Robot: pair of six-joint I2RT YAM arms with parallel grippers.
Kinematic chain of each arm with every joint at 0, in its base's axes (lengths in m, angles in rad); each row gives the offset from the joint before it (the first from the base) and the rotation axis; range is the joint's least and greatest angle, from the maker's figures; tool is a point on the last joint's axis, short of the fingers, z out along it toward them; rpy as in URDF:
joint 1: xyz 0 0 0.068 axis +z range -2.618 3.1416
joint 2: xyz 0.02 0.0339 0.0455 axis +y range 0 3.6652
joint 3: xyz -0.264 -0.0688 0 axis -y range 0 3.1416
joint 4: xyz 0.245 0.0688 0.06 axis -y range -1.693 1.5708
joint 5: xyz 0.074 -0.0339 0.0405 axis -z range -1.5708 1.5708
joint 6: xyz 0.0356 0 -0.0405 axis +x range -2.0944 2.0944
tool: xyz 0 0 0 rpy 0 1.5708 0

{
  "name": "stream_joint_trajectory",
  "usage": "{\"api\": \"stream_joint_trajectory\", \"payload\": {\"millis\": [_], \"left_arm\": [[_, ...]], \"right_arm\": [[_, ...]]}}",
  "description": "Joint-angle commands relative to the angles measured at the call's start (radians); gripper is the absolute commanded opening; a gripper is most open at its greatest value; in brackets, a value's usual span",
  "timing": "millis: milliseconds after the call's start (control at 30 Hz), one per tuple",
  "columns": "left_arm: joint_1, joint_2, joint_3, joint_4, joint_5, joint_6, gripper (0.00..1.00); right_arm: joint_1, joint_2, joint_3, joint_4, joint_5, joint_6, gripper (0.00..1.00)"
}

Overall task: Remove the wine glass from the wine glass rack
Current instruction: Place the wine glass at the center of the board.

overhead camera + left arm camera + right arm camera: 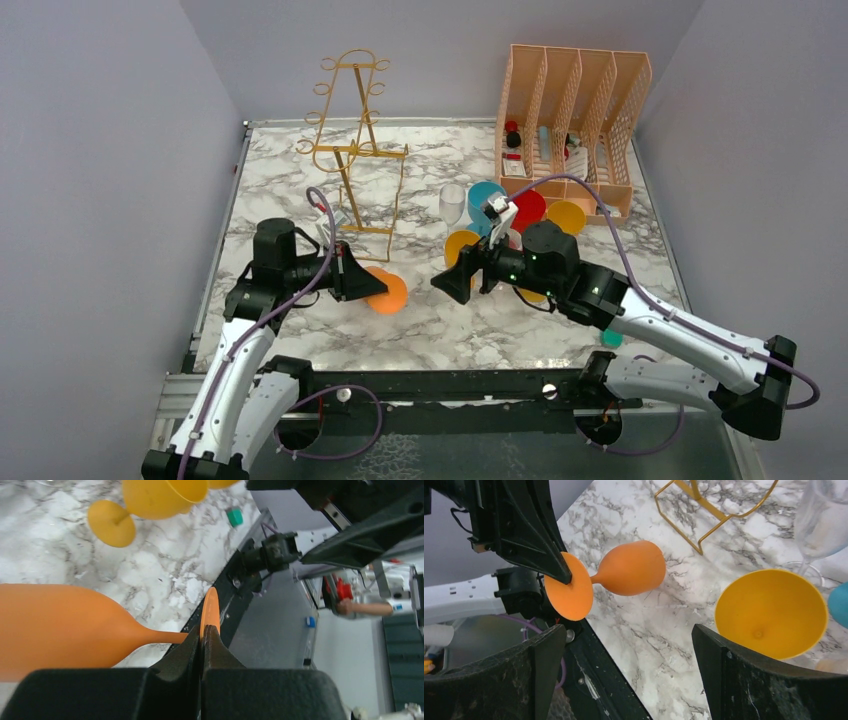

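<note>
The orange wine glass [390,293] hangs upside down, low over the marble table, in front of the gold wire rack [352,150]. My left gripper [376,286] is shut on the rim of its round foot [210,607]; the stem and bowl [60,625] stick out to the left in the left wrist view. The right wrist view shows the foot [569,590], the bowl [631,567] and the rack's base [719,515]. No glass shows on the rack. My right gripper [450,280] is open and empty [626,637], facing the orange glass from the right.
A yellow glass [460,243] [771,612], a clear glass [452,205], and teal [485,195], red [528,208] and yellow [566,215] glasses stand right of centre. A peach lattice organiser [570,110] is at the back right. A small teal piece [611,339] lies near the front edge.
</note>
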Motion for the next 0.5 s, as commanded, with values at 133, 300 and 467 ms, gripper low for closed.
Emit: {"api": "stream_joint_trajectory", "payload": {"millis": [133,300,467], "left_arm": [[-0.054,0.048,0.038,0.107,0.205,0.088,0.0],[-0.081,0.077,0.055,0.141,0.242,0.117,0.0],[-0.125,0.101,0.052,0.178,0.217,0.121,0.0]], "right_arm": [[0.005,0.066,0.005,0.074,-0.234,0.044,0.78],[0.006,0.092,0.015,0.142,-0.364,0.126,0.66],[0.005,0.166,0.021,0.186,-0.477,0.152,0.58]]}}
